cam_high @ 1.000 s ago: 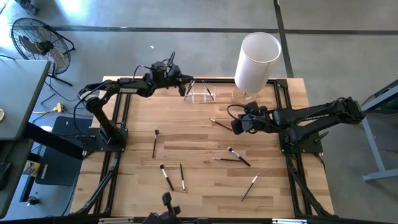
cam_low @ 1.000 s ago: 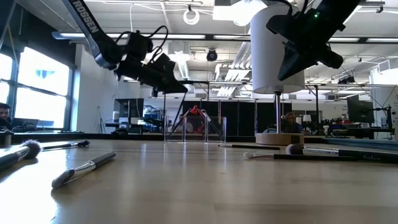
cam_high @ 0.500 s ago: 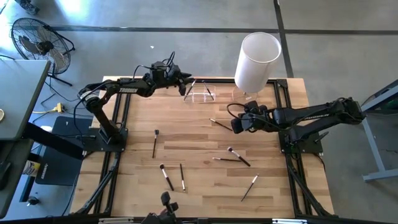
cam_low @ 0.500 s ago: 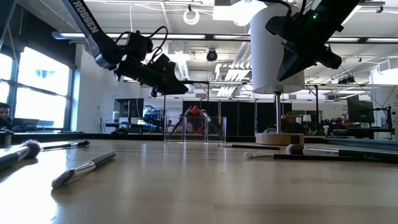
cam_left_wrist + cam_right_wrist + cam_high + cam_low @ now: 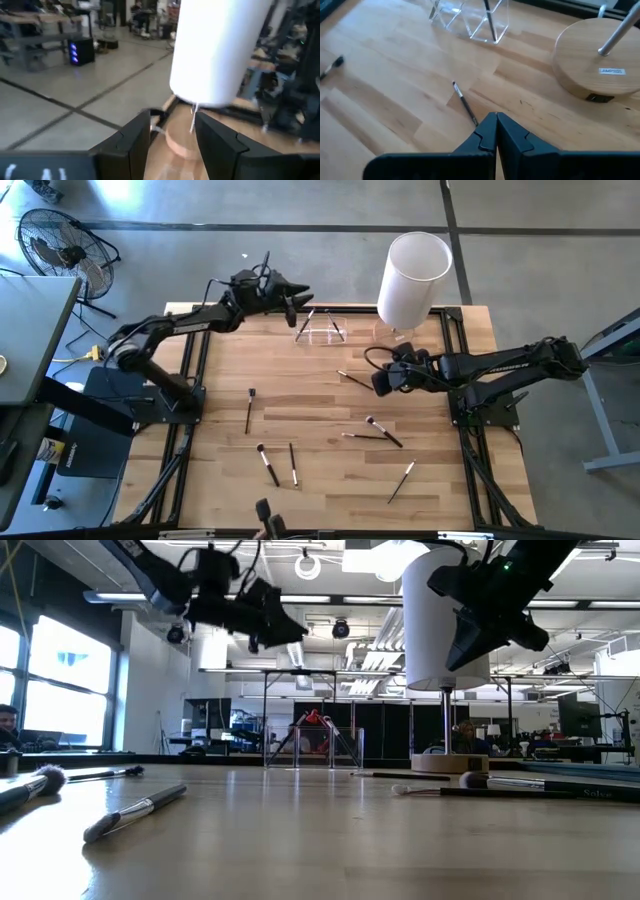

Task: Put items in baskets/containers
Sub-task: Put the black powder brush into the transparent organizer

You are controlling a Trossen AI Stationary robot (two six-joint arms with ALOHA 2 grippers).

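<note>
The clear container point(image 5: 320, 328) stands at the table's back edge, and two dark brushes lean inside it. My left gripper point(image 5: 291, 298) hangs high up just left of it, open, nothing between its fingers point(image 5: 132, 145). It also shows raised in the low view, left gripper point(image 5: 278, 628). My right gripper point(image 5: 380, 383) is shut and empty, hovering well above the wood near a thin brush point(image 5: 465, 105). Other brushes lie loose: one point(image 5: 248, 410) at mid left, two point(image 5: 268, 464) near the front, a crossed pair point(image 5: 383, 430) and one point(image 5: 402, 480) at the front right.
A tall white cylinder point(image 5: 412, 275) on a round wooden base point(image 5: 600, 60) stands at the back right, close to the container. In the low view, brushes point(image 5: 135, 810) lie near the camera on the left and another point(image 5: 520, 785) on the right.
My left gripper has opened, then risen and drawn back to the left of the container. The right arm has stayed still.
</note>
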